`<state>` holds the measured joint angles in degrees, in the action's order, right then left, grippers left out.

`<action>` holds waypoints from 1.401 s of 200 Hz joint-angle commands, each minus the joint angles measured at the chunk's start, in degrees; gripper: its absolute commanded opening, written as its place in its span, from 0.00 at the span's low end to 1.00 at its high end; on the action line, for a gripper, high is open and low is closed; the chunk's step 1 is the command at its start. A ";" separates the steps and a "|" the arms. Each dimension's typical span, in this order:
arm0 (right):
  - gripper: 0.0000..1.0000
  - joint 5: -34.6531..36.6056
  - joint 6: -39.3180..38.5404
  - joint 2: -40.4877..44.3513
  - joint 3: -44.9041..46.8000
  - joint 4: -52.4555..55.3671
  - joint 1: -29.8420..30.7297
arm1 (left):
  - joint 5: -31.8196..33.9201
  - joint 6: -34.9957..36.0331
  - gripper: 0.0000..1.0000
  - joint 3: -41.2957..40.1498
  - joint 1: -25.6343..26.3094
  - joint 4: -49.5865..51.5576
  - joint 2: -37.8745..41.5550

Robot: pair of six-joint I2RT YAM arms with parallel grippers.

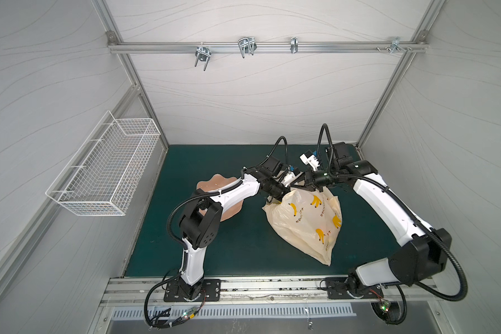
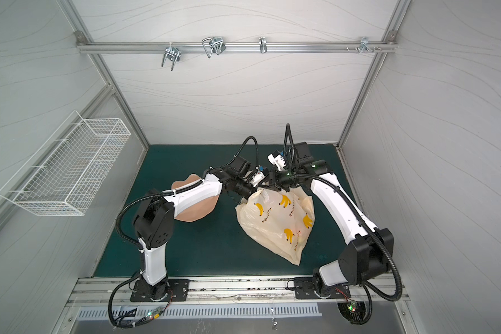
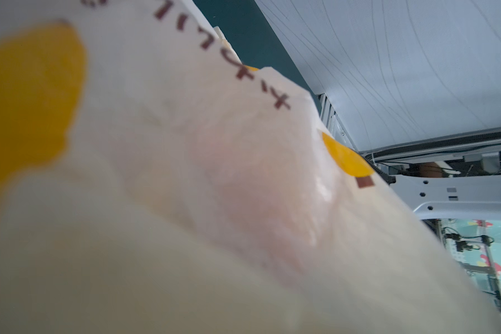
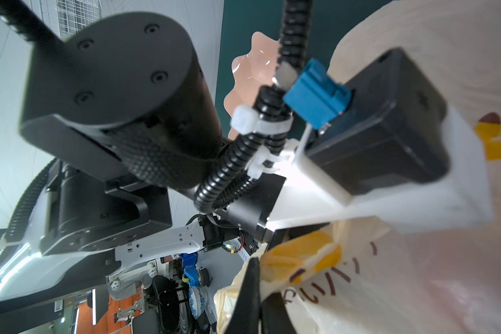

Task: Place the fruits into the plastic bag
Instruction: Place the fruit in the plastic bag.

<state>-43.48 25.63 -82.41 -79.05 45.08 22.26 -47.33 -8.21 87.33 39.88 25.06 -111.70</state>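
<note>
The plastic bag (image 1: 307, 225) sits right of centre on the green mat (image 1: 229, 245), its lower end resting on the mat and its mouth drawn up toward the back; both top views show its yellow banana prints and dark lettering; the fruits cannot be made out plainly, only a pinkish blur behind the film in the left wrist view (image 3: 272, 185); the right gripper (image 1: 314, 189) is clamped tight on the bag's upper edge, and the right wrist view shows its black fingers (image 4: 248, 292) pinching a fold of plastic; the left gripper (image 1: 274, 199) is at the bag's mouth just beside it, but how its jaws stand I cannot tell, since plastic fills the left wrist view; the left arm (image 1: 237, 191) crosses over the pinkish scalloped plate (image 1: 214, 182), hiding much of it from above, while the right wrist view catches its scalloped rim (image 4: 243, 75); a white wire basket (image 1: 107, 167) hangs on the left wall, well apart.
</note>
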 commanded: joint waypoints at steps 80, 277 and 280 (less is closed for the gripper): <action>0.00 -2.27 -0.40 0.94 2.27 -1.66 0.41 | -2.19 -11.18 0.88 -4.97 2.14 -9.70 0.68; 0.00 0.12 -14.10 4.55 -1.70 19.49 0.00 | 23.47 7.79 0.92 -11.79 -9.03 3.16 21.41; 0.00 0.19 -14.05 4.70 -1.60 19.59 0.02 | 23.80 8.37 0.92 -11.87 -9.08 2.92 21.36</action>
<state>-44.45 14.96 -79.96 -79.96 58.78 21.91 -26.55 -9.19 76.62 30.28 31.42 -90.72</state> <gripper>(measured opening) 0.049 0.917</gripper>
